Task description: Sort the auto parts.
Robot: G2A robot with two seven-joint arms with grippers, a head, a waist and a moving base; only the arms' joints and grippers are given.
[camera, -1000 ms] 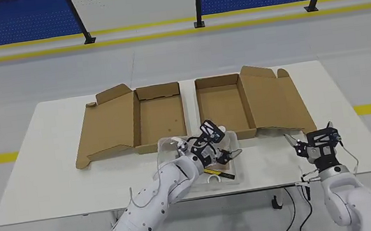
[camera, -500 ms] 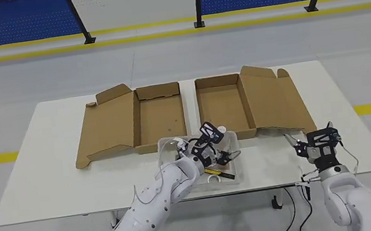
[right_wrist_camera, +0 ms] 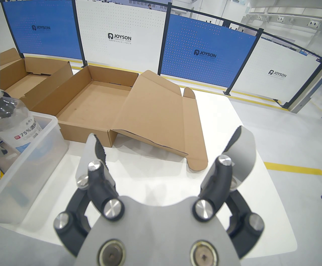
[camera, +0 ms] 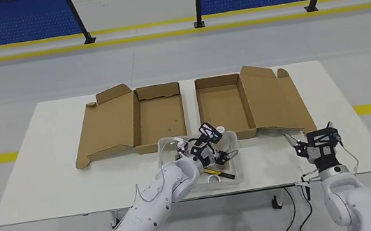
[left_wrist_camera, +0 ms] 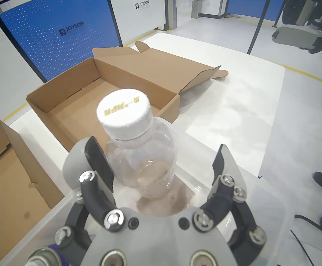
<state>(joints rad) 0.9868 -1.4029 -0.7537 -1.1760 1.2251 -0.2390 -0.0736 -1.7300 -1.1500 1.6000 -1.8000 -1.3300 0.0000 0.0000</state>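
Left gripper [left_wrist_camera: 158,148] is over the clear bin [right_wrist_camera: 32,151], fingers [left_wrist_camera: 96,161] wide open astride the bottle [left_wrist_camera: 137,148] in it, gripping nothing. The bottle's long axis is roughly upright, across the way my palm points, cap up. Right gripper [right_wrist_camera: 167,143], well apart from the bin, stands open and empty.

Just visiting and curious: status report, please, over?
Left gripper open, straddling white-capped clear bottle in plastic bin. Right gripper open, empty, above table. Nothing seen blocking the open cardboard boxes.
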